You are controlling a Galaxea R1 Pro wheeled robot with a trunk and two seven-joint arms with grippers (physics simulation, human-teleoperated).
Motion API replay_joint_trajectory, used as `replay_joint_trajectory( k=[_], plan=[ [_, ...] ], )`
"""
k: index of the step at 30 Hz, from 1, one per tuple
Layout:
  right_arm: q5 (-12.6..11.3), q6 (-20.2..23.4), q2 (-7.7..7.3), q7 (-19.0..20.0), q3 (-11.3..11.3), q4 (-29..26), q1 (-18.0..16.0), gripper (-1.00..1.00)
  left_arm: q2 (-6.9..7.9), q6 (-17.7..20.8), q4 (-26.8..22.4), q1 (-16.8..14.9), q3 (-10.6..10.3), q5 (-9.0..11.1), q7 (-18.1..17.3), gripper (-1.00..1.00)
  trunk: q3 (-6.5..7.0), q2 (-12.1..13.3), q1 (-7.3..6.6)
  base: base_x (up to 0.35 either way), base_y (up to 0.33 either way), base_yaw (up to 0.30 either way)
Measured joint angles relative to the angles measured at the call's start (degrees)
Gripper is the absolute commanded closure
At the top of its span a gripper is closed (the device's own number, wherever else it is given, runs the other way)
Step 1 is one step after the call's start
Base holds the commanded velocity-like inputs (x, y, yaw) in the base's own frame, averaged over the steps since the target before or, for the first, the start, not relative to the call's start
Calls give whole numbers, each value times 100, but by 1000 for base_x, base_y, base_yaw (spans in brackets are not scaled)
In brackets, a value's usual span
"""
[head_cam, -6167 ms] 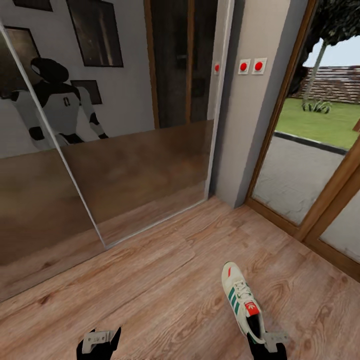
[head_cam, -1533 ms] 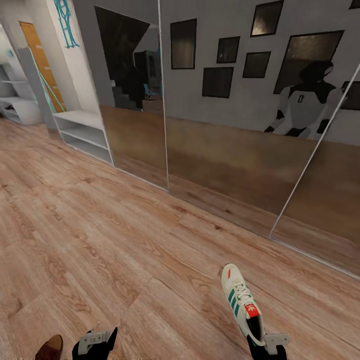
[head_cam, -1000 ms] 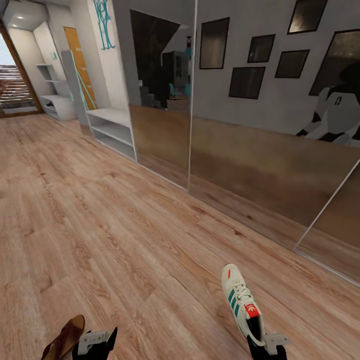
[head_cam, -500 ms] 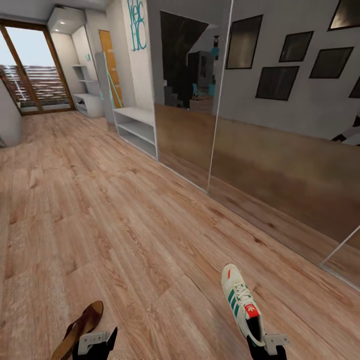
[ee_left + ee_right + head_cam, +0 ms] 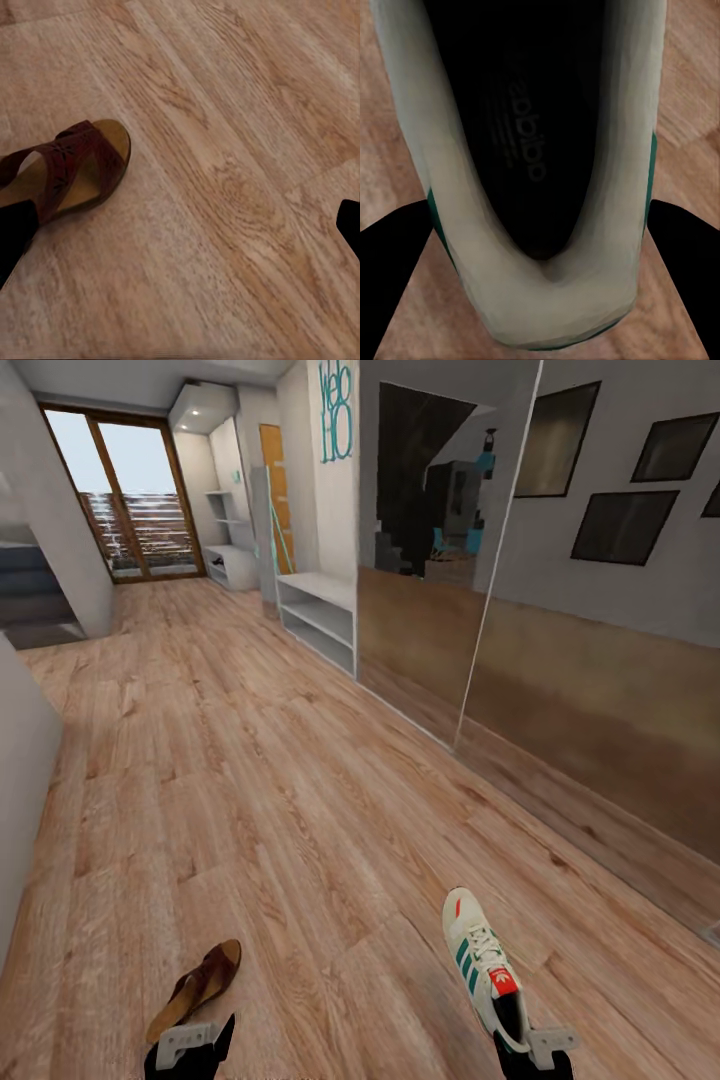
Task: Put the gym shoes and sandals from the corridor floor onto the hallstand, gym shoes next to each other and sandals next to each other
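The right claw (image 5: 535, 1050) grips 1 sneaker (image 5: 482, 965) by its heel, toe pointing ahead and held above the floor (image 5: 250, 780); from the right wrist the shoe's dark opening (image 5: 536, 127) sits between the 2 black fingers (image 5: 394, 270), pressed to both sides of the heel, and a printed word on the insole reads as "adidas", though it is dim. A red tab with a white logo marks the tongue, with 3 green stripes along the side. The left claw (image 5: 190, 1045) stands wide, holding nothing, its fingers well apart over bare planks in the left wrist view. Just beside it 1 sandal (image 5: 197, 988) lies flat on the floor, its broad brown strap showing a cut pattern from the left wrist (image 5: 64, 169). Along the right wall, past the mirror panels (image 5: 560, 610), a low pale bench (image 5: 320, 610) shows 2 open tiers with nothing I can make out inside. Farther down the corridor, near the glass door (image 5: 130, 500), a second pale unit with stepped shelves (image 5: 232, 555) stands; its contents are too small to tell. Teal lettering on the wall (image 5: 335, 410) above the bench is partly cut off.
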Motion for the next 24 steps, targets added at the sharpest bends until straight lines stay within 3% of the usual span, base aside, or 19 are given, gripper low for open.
replay_joint_trajectory(
  k=[18,24],
  plan=[
    [0,0,0,0,0,0,1,100,0,0,0,0,8,0,6,-100,0,0,0,0,0,278],
    [-1,0,-2,-8,-1,-4,2,100,0,0,1,-1,6,-2,5,-100,0,0,0,0,0,107]
  ],
)
